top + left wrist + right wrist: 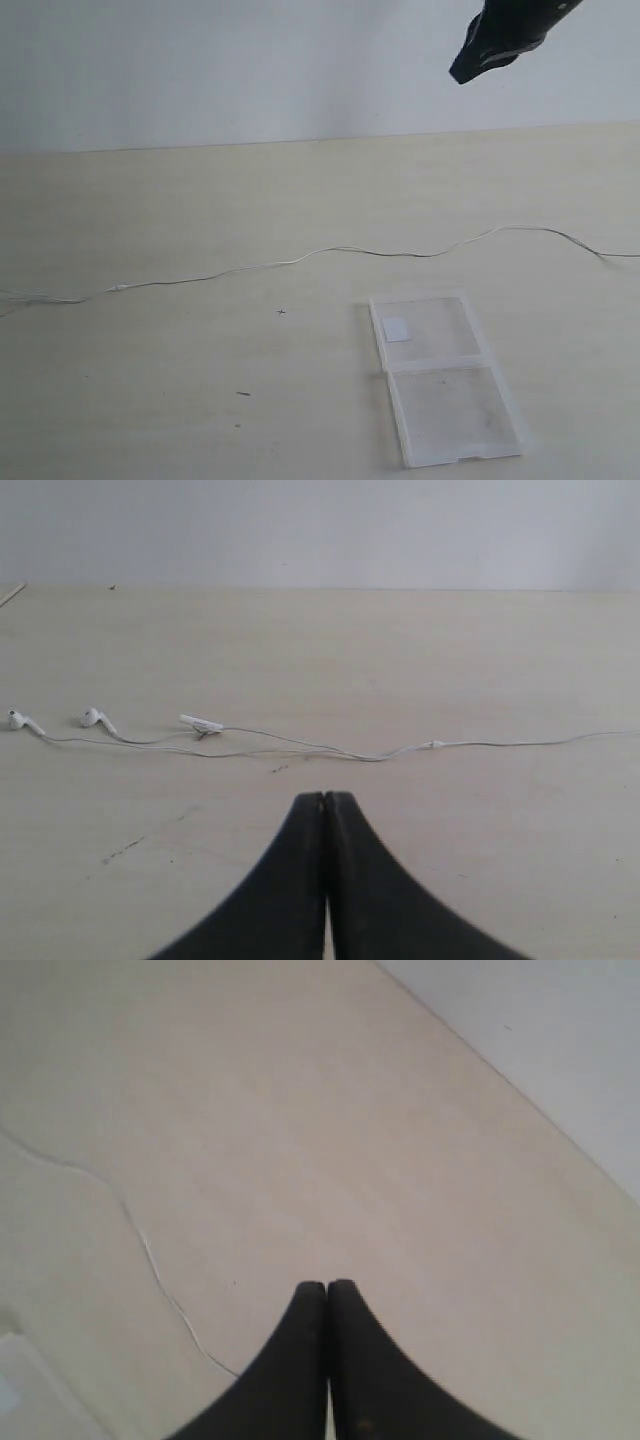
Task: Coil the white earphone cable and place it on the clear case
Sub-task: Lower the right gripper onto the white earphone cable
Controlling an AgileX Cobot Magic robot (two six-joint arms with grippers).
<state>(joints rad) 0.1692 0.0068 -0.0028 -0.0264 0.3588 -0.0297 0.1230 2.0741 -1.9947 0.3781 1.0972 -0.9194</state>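
1. Left pincer (325, 798): fingers pressed together, nothing gripped, nothing touched.
2. White earphone cable (432, 744) lies flat on the counter (450, 650) just ahead of its tips, apart from them. The inline remote (200, 723) and earbuds (92, 717) sit off to one side.
3. Right pincer (327, 1285): also closed tip to tip, empty. Cable passes near it, no contact.
4. Exterior view: cable runs uncoiled across the middle of the frame, left edge to right edge. Right pincer is in the upper right, well apart from it.
5. Clear case (450, 410) lies open, lower right of centre, just below the cable and not touching it. White sticker (397, 329) is in the upper half.
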